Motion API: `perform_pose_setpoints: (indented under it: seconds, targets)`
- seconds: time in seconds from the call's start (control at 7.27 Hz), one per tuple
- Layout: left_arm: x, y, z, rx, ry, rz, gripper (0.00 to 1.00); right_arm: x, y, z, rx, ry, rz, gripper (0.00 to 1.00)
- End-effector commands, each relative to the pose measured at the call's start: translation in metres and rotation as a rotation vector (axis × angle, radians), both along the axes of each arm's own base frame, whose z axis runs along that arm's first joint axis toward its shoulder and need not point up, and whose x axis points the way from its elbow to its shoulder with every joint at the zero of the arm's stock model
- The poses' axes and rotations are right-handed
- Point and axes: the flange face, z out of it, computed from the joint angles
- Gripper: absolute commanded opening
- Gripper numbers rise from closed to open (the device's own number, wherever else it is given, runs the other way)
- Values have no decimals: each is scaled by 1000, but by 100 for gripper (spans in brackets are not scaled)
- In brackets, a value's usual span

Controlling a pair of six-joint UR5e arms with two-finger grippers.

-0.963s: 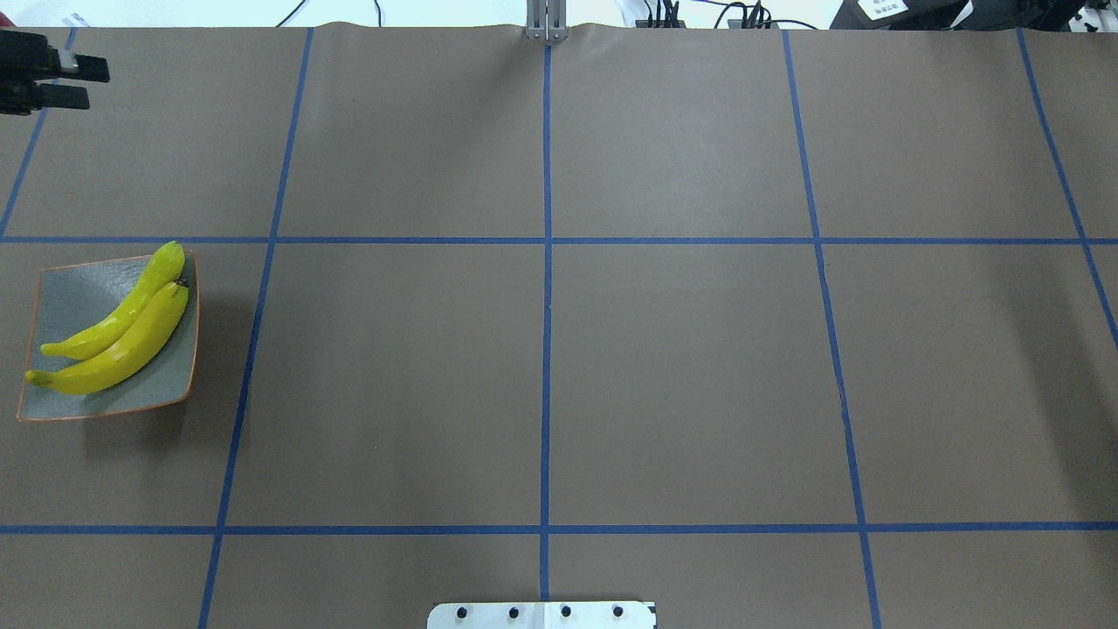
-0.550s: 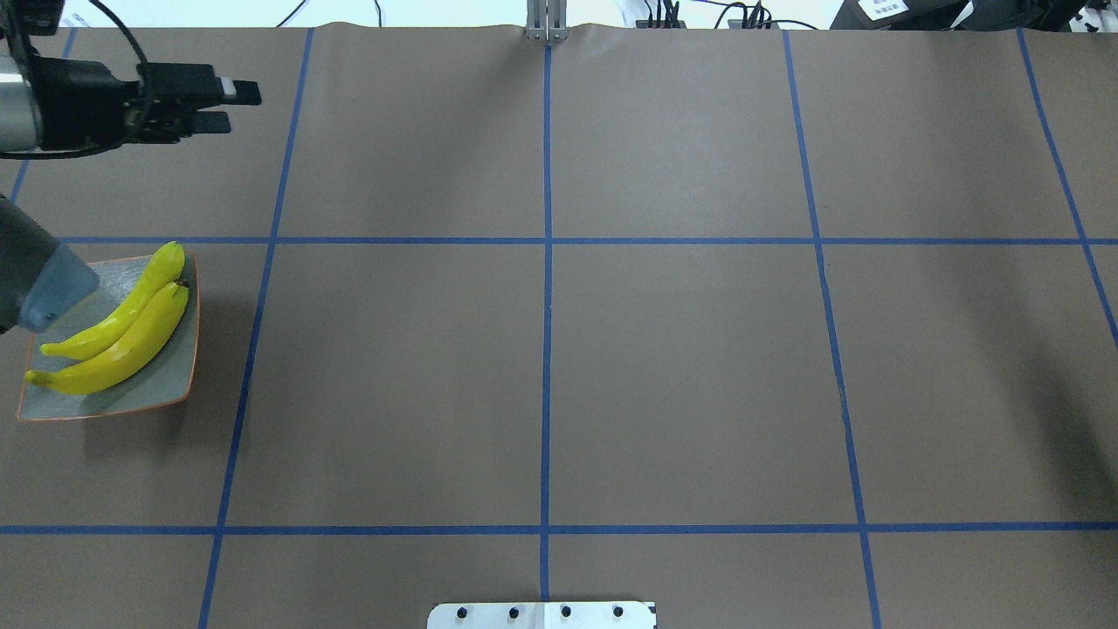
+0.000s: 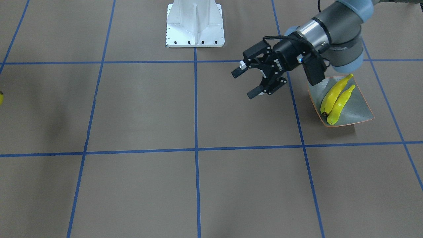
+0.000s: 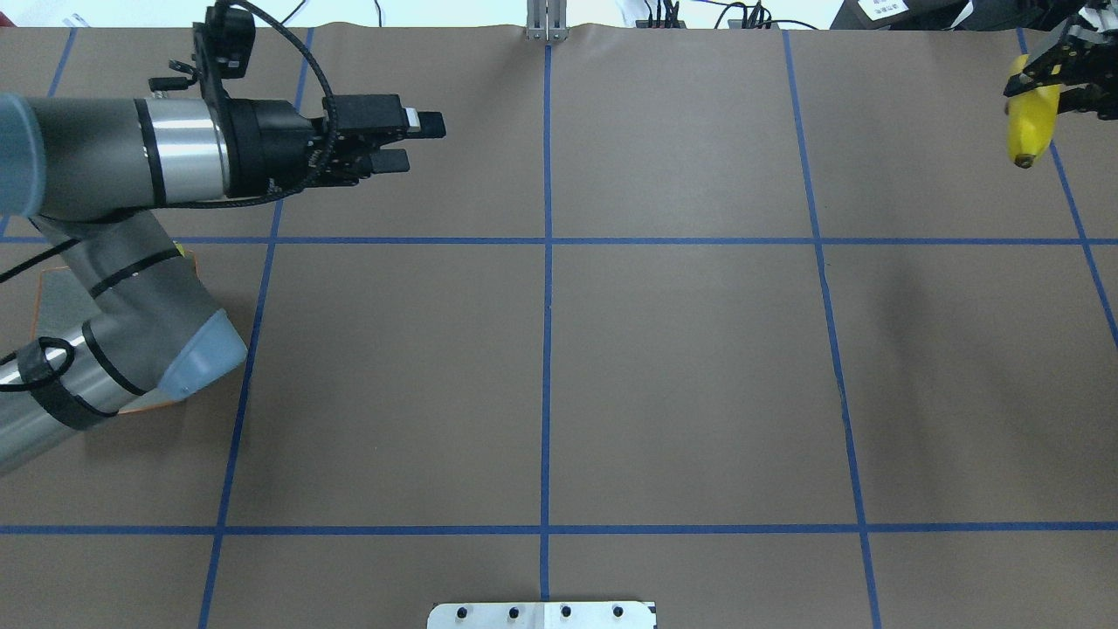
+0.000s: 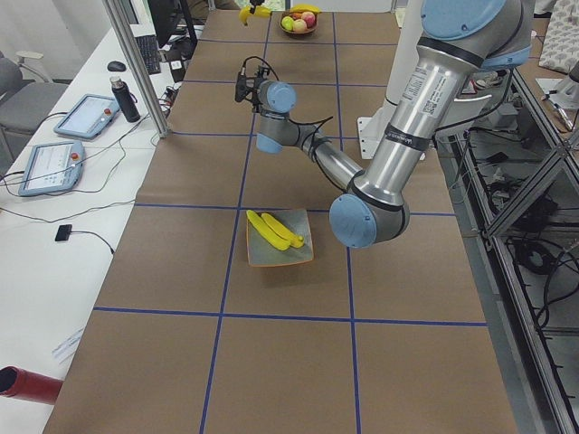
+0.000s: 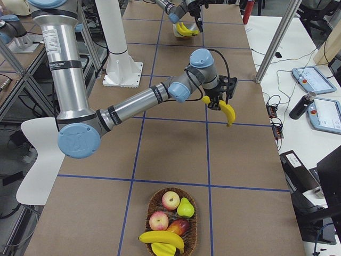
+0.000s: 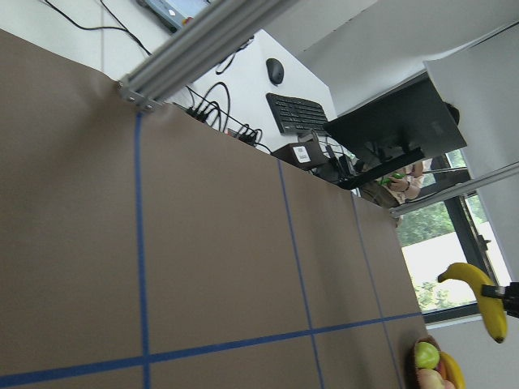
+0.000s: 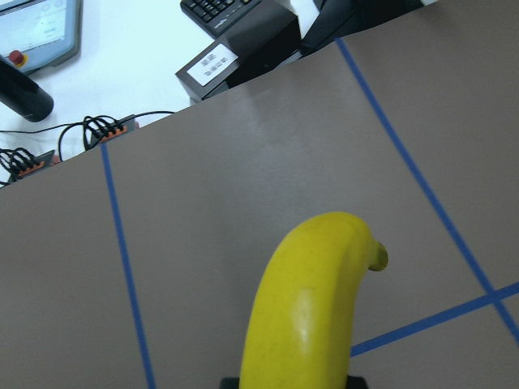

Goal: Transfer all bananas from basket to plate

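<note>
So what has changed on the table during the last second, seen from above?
The left gripper, open and empty, has moved from the far left corner toward the middle, and its arm now mostly hides the plate from above. The right gripper has come into view at far right, shut on a banana. The plate's two bananas lie as before.

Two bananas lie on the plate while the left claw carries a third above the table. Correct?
No: the right claw carries the third banana, as the overhead exterior view shows; the left claw is open and empty. Two bananas do lie on the plate.
</note>
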Motion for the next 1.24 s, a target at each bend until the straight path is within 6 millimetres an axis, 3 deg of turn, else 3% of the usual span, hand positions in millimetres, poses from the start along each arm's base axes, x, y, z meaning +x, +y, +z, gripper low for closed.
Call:
perform_pose_setpoints:
  seconds: [0.0, 0.28, 0.41, 0.69, 0.83, 1.1]
  targets:
    - [30, 32, -26, -20, 66, 43, 100, -63, -7, -74, -123, -173, 60, 0]
    - [39, 38, -31, -190, 145, 105, 100, -113, -1, -130, -235, -302, 172, 0]
    - [55, 49, -31, -248, 168, 124, 100, -152, 6, -152, -256, -337, 243, 0]
    - [86, 76, -35, -320, 247, 70, 100, -195, 20, -181, -289, -408, 356, 0]
    - [96, 86, -33, -331, 250, 62, 100, -227, 35, -180, -283, -386, 423, 0]
    - [103, 92, -33, -334, 247, 74, 100, -265, 59, -205, -321, -333, 466, 0]
